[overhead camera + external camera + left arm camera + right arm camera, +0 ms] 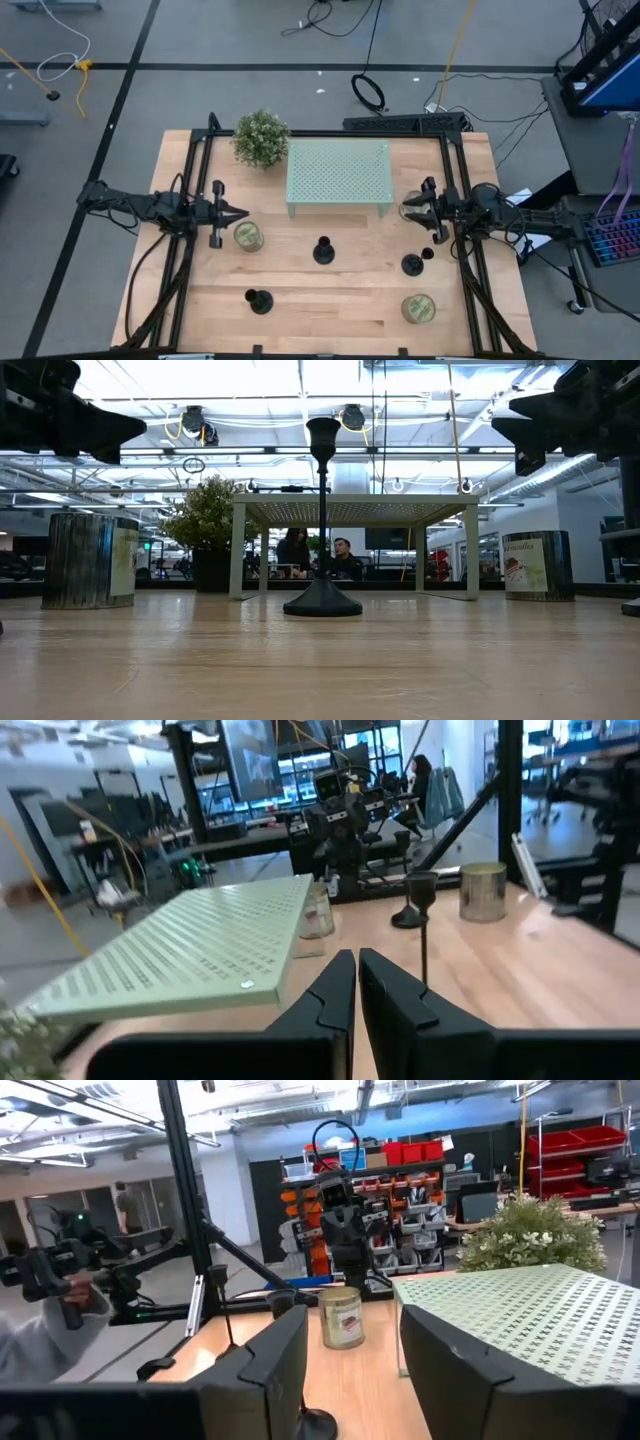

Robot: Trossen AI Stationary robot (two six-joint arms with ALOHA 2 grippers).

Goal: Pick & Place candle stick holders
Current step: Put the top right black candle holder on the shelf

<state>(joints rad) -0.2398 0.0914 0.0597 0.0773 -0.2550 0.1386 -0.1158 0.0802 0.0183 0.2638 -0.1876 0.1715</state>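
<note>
Three matte-black candle stick holders stand upright on their round bases on the wooden table: one at the middle (323, 250) (322, 600), one toward the right (412, 264), one near the front left (259, 300). My left gripper (240, 213) (355, 990) hovers shut and empty above the table's left side, pointing right. My right gripper (405, 210) (345, 1370) hovers open and empty at the right side, pointing left. Neither gripper is at a holder.
A pale green perforated shelf (338, 175) stands at the back middle, with a potted plant (261, 137) to its left. Gold-green jars stand near my left gripper (248, 236), by the shelf's right leg (318, 915) and at the front right (418, 308). People show in the room behind.
</note>
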